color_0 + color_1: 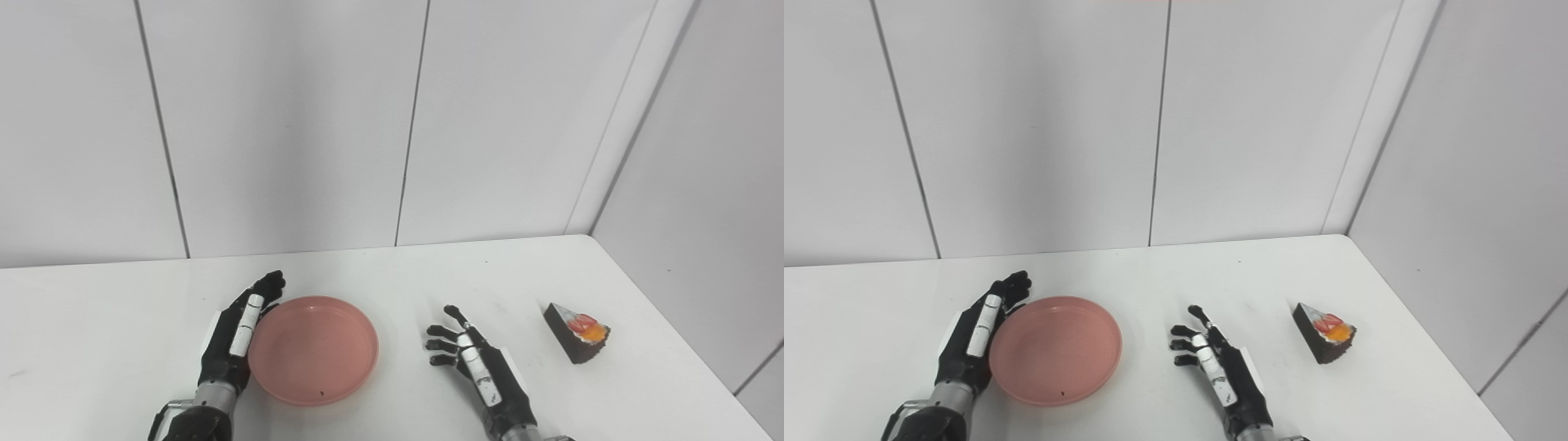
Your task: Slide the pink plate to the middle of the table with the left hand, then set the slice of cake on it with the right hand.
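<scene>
1. The pink plate (pixel 313 349) lies flat on the white table (pixel 122 343), in the lower centre-left of the frame, empty apart from a small dark speck near its lower rim.
2. The left hand (pixel 236 334) stands on edge against the plate's left rim, fingers straight and together, curving slightly round the rim's upper left. It grips nothing; the palm faces right, toward the plate, and appears to touch it.
3. The relation the slide turns on: the plate lies directly to the right of the left hand, so a push rightward would carry it toward the frame's centre. It looks near the table's middle, so the slide seems finished.
4. The right hand (pixel 474 361) rests low in the lower centre-right, fingers spread and slightly curled, holding nothing. It sits between plate and cake, apart from both.
5. The slice of cake (pixel 576 334) stands on the table at the lower right, well apart from the plate, its point aimed toward the upper left and its fruit-topped broad end toward the right edge. The right hand is clearly the nearer one.
</scene>
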`<state>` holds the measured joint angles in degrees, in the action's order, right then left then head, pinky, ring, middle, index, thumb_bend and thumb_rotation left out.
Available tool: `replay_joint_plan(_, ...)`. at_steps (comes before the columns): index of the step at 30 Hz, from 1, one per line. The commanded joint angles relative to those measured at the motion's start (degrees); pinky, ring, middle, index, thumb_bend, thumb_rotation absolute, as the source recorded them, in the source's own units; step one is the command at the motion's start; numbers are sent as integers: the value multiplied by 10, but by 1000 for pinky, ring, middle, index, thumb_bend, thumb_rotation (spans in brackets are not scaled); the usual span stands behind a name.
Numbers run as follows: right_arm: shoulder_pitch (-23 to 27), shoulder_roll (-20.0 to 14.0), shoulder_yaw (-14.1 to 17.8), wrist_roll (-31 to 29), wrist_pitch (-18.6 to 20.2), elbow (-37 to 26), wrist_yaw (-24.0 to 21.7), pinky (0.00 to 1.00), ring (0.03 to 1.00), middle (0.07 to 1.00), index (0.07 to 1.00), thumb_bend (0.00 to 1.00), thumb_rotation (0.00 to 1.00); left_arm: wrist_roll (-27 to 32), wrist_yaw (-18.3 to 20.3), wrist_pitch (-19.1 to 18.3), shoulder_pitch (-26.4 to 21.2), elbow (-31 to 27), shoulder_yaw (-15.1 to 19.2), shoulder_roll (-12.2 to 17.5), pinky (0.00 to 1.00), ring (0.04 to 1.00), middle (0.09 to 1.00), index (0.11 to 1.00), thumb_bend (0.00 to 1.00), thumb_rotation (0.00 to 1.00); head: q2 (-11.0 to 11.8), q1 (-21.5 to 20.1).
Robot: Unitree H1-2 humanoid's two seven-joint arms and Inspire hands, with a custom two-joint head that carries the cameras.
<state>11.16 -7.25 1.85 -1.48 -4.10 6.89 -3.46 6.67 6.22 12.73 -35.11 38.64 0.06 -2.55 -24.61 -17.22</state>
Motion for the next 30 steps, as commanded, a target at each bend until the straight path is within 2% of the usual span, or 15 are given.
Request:
replay_joint_plan(1, -2, 2, -2, 27, -31, 24, 20, 658, 736, 779, 889, 815, 932, 8, 12, 4, -2, 10, 0, -7, 872, 892, 852, 765, 768, 877, -1, 0)
replay_joint_plan(4, -6, 6, 1, 62, -61, 23, 50, 648, 730, 779, 876, 792, 935, 8, 13, 1, 3, 2, 2, -7, 872, 891, 853, 766, 770, 878, 2, 3)
replay_joint_plan(7, -12, 3, 3, 107, -73, -4, 78, 635, 750, 800, 847, 749, 851, 11, 12, -3, 7, -5, 7, -8, 854, 880, 843, 762, 772, 871, 0, 4)
replay_joint_plan(9, -12, -5, 8, 136, -82, -27, 97, 637, 759, 820, 843, 827, 864, 10, 12, -5, 7, -5, 9, -6, 840, 872, 842, 757, 767, 871, 0, 1)
replay_joint_plan(12, -12, -28, 20, 154, -86, -52, 103, 658, 770, 830, 851, 861, 847, 10, 17, -3, 7, 1, 9, -5, 847, 870, 840, 760, 754, 866, 2, 0)
replay_joint_plan(17, -17, -69, 27, 254, -22, -141, 98, 675, 768, 848, 873, 784, 871, 6, 15, -3, 6, 5, 8, -7, 842, 861, 834, 756, 739, 870, 4, 6)
replay_joint_plan(20, -18, -94, 33, 303, 9, -187, 88, 644, 791, 868, 869, 832, 815, 8, 14, -7, 5, 6, 9, -9, 845, 867, 836, 765, 753, 864, 6, 7)
replay_joint_plan(22, -17, -118, 35, 373, 52, -241, 67, 654, 812, 872, 866, 833, 775, 6, 12, -9, 5, 1, 8, -11, 851, 868, 836, 767, 748, 861, 6, 7)
replay_joint_plan(25, -11, -140, 47, 437, 110, -306, 29, 676, 845, 881, 860, 842, 689, 5, 13, 1, 1, 17, 8, -10, 856, 870, 837, 765, 741, 862, 8, 8)
replay_joint_plan(30, -1, -181, 74, 496, 146, -339, -1, 667, 827, 865, 851, 909, 590, 1, 13, 11, -5, 31, 6, -10, 839, 859, 825, 759, 739, 867, 12, 10)
